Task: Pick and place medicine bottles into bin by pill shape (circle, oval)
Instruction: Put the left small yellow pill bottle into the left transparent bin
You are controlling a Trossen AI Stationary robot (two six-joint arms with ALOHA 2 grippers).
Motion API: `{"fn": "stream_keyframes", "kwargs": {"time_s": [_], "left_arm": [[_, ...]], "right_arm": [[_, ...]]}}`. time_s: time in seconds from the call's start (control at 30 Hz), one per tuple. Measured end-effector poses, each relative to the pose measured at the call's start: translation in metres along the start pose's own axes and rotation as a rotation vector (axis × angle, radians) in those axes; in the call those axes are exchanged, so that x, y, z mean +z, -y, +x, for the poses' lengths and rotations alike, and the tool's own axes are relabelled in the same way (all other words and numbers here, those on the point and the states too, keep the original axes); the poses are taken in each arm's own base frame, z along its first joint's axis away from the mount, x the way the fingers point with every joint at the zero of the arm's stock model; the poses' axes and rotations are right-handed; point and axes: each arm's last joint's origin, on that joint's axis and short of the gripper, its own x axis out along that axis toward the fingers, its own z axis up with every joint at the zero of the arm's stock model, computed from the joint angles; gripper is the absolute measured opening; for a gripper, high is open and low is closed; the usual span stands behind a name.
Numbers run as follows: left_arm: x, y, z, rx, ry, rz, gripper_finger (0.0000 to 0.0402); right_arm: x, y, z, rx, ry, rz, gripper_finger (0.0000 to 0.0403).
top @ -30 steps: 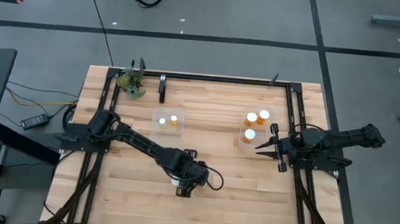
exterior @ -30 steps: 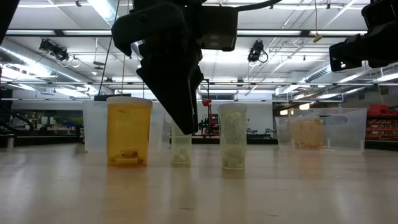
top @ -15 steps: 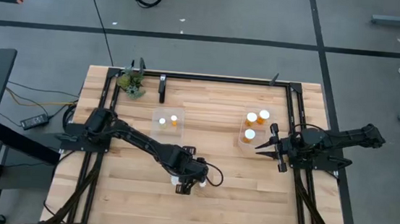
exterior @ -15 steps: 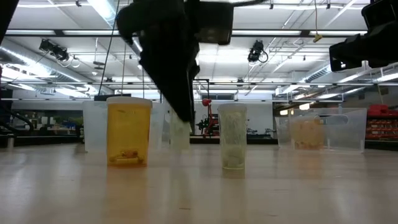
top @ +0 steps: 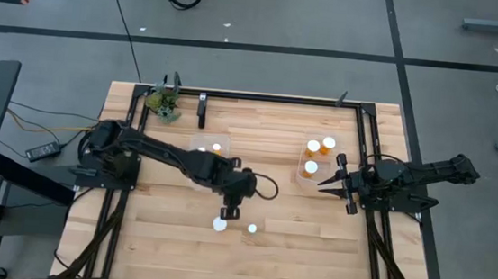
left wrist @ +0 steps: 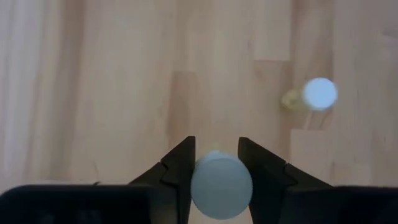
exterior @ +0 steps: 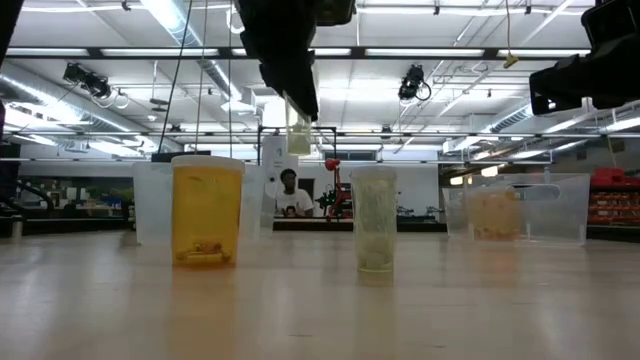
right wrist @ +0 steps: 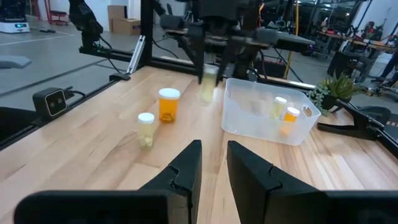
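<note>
My left gripper (top: pixel 231 208) hangs above the table's middle, shut on a small pale bottle (exterior: pixel 298 135) with a white cap (left wrist: pixel 221 185). Two other bottles stand upright on their bases on the table nearer the front. One is amber (exterior: pixel 207 210), also seen in the right wrist view (right wrist: pixel 168 104). The other is pale (exterior: pixel 374 220), also seen in the high view (top: pixel 251 228). My right gripper (top: pixel 323 184) waits open and empty at the right, beside the right bin. My left gripper pinches the pale bottle's upper part, just below the white cap (left wrist: pixel 219 163), between its two fingers. The fingers come from above, pointing down. The bottle hangs upright below them (exterior: pixel 298 140), lifted clear of the table.
A clear bin (top: pixel 196 139) at the far middle holds two bottles. A second clear bin (top: pixel 300 173) at the right holds three amber bottles. A small plant (top: pixel 164 103) stands at the far left corner. A person (exterior: pixel 290 195) shows in the room beyond.
My left gripper has risen and gone toward the table's far edge, still shut on the pale bottle. The bottle stood on the table between the other two a second ago and is now lifted clear, upright.
</note>
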Motion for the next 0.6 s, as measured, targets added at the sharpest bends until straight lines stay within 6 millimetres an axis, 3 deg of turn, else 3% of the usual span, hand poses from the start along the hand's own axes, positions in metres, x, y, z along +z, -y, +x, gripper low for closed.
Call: {"fn": "stream_keyframes", "kwargs": {"time_s": [0.6], "left_arm": [[-0.007,-0.064,-0.004,0.141,-0.147,-0.022,0.0124]], "right_arm": [[0.000,0.000,0.000,0.000,-0.003,0.000,0.0083]]}}
